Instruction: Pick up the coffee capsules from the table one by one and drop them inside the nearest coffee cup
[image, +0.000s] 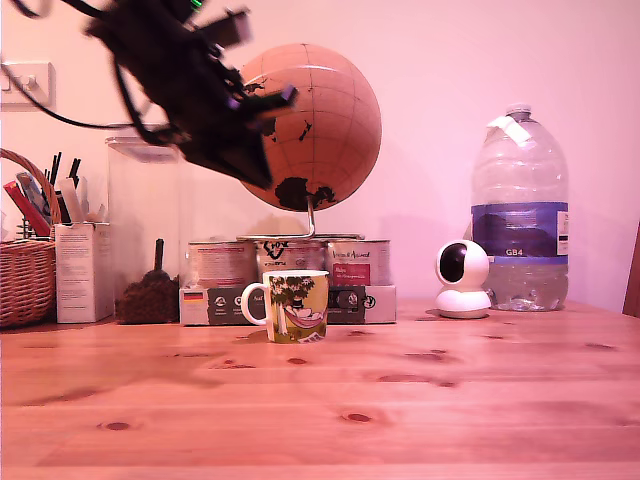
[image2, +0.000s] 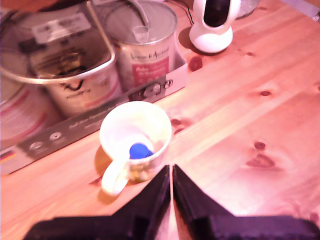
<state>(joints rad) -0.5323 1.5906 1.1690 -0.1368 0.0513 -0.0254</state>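
The coffee cup (image: 296, 306) with a yellow-green cartoon and white handle stands on the pine table (image: 420, 400), in front of the tins. In the wrist view a bright blue coffee capsule (image2: 140, 150) lies inside the cup (image2: 120, 131), on its bottom. No capsule shows on the table surface. My gripper (image2: 171, 172) hangs high above the cup, up at the exterior view's left (image: 262, 175), in front of the globe. Its two black fingers meet with only a thin slit between them and hold nothing.
Several labelled metal tins (image: 290, 262) sit on a flat box behind the cup. A globe (image: 320, 125) stands over them. A white camera (image: 462, 278) and a big water bottle (image: 518, 215) stand at the exterior view's right; a basket (image: 25, 275) and pen holder at its left.
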